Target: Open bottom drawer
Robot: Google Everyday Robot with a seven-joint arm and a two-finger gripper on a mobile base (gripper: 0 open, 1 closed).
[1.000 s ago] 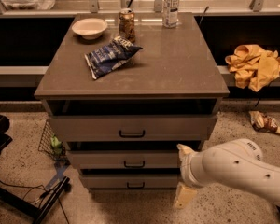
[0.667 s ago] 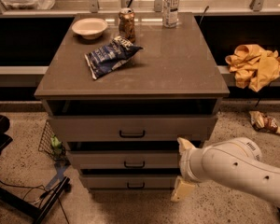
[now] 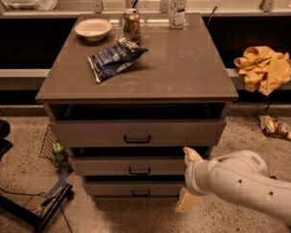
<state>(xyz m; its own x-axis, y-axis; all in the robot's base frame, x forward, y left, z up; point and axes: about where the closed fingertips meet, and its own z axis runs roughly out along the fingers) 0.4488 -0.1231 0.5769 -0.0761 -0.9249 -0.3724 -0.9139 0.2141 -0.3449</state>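
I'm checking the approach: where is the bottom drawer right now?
The grey-brown bottom drawer is the lowest cabinet front, lower centre of the camera view, under the middle drawer; the open gripper hovers by its right end.

I have my gripper [image 3: 185,179] before the right end of the bottom drawer [image 3: 116,189]; on the cabinet top [image 3: 184,67], the bowl [image 3: 93,28] is left of the can [image 3: 132,25], and the bag [image 3: 115,58] is before them.

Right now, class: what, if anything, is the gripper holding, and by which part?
Nothing. The gripper hangs open beside the right end of the bottom drawer, well clear of its handle.
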